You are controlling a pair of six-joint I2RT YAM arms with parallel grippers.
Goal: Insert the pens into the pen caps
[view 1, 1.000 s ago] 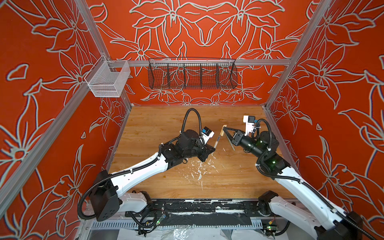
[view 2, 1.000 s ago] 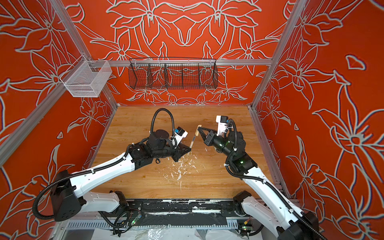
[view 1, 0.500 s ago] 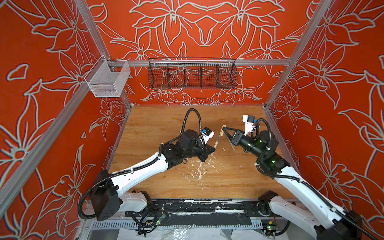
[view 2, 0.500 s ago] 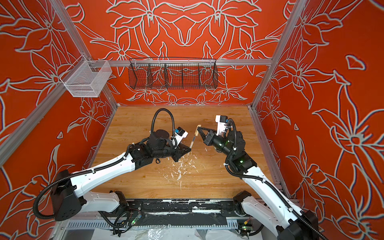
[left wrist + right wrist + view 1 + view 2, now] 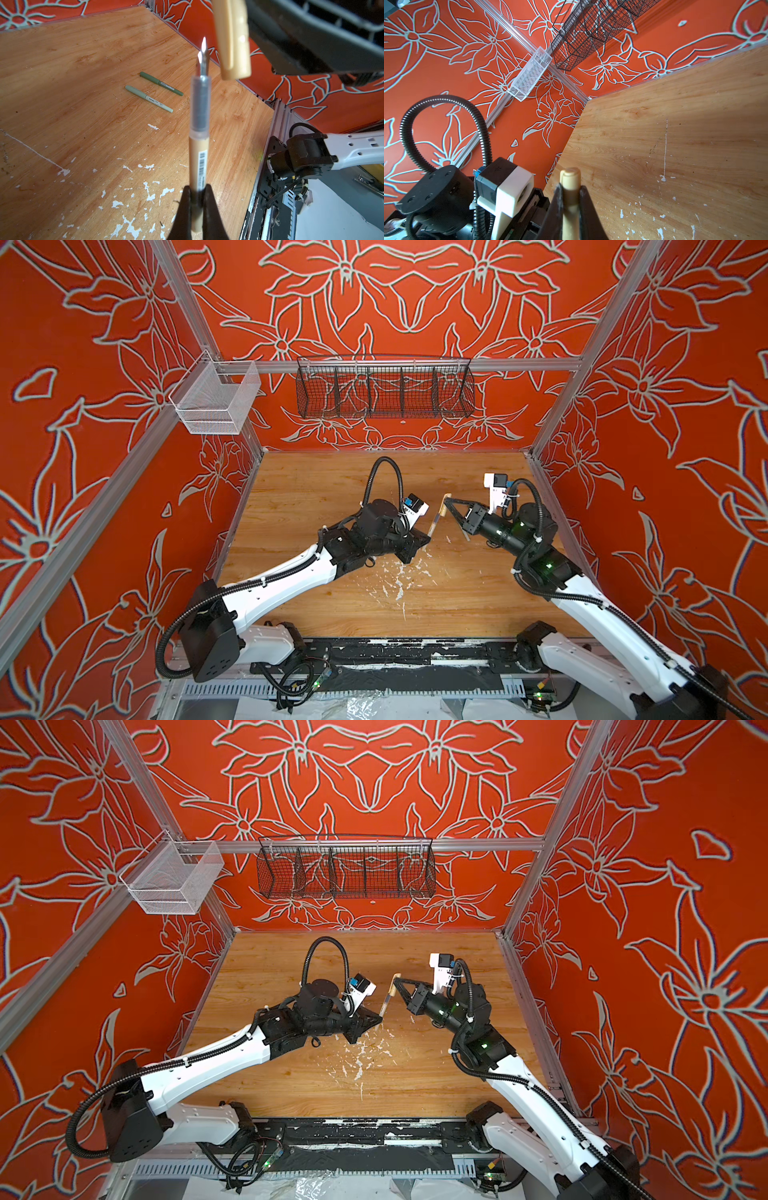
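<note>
Centre frame in both top views, up off the wooden table [image 5: 324, 489]: left gripper [image 5: 426, 536] and right gripper [image 5: 447, 502] nearly tip to tip. On the left, fingers [image 5: 185, 207] pinched fully onto the lower barrel of the beige pen [image 5: 198, 145], holding it clear of the boards, bare metal nib pointing away from the gripper. On the right, fingers [image 5: 554, 212] squeezed just as tight on the beige cap [image 5: 570, 178], with its rounded closed end poking out past them. Nib sitting just beside the cap's open mouth, not inside it. In a top view, pen slanting up-frame from the left gripper toward the cap. On the table beyond, 2 more: dark green pen [image 5: 161, 83] and pale green pen [image 5: 148, 98], lying side by side, close but apart, each seemingly capped. White paint flecks [image 5: 395, 585] scattered across the boards at lower centre.
</note>
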